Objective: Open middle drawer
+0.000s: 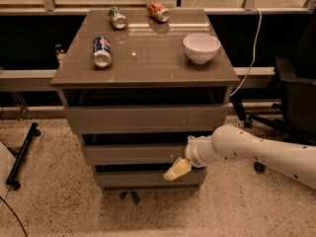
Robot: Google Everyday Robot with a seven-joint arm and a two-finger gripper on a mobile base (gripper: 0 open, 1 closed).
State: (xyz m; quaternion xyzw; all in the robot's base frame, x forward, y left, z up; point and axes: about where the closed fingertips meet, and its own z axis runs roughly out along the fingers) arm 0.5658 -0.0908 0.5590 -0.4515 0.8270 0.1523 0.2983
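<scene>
Gripper [177, 170]: cream-coloured, on white arm [256, 151] entering from right, at lower right edge of middle drawer [131, 154]; spread or closed, cannot tell.
Middle drawer: second of three grey fronts, above bottom drawer [138, 178], below top drawer [143, 118].
Cabinet top [153, 53]: blue can [102, 51] on its side, white bowl [201, 47]; farther back, green can [117, 18], red can [158, 11].

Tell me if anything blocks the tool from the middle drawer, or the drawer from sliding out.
Nothing visible does. The tool sits right at the middle drawer's lower right edge, and no object stands in front of that drawer's panel.
</scene>
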